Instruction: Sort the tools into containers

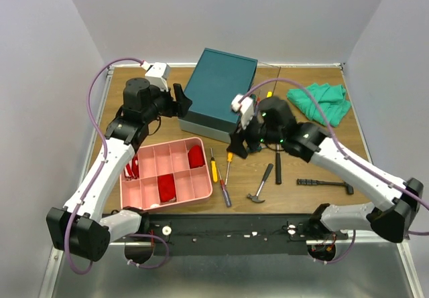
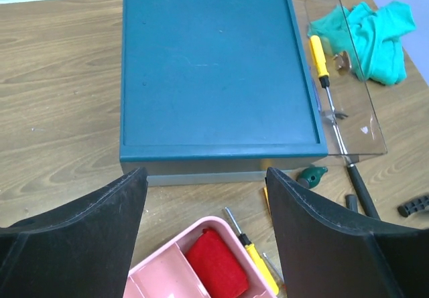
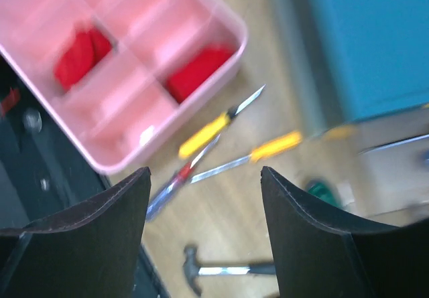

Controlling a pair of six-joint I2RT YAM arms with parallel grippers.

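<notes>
Right claw (image 3: 204, 174) wide, nothing in it, hanging mid-desk toward the near edge over the yellow-handled driver (image 3: 208, 132) and orange-handled driver (image 3: 275, 146). A third, darker driver (image 1: 223, 192) lies just beside them, all next to the pink tray (image 1: 208, 184). Hammer (image 1: 260, 185) and T-tool (image 1: 326, 184) are further toward the right edge.

Left claw (image 2: 206, 174) also wide and empty, at the left side of the teal box (image 1: 221, 87), mid far edge. One clear drawer (image 2: 373, 110) is pulled out on the box's right with one yellow screwdriver (image 2: 318, 55) in it.

Risks, my read:
- The drivers lie so close that a pinch may take two or roll a neighbour.
- A slim shaft can tip in the grip.
- The right wrist is near the open drawer and could knock it.
- The drawer's clear walls are hard to judge on the drop.
- The right wrist view is blurred.
</notes>
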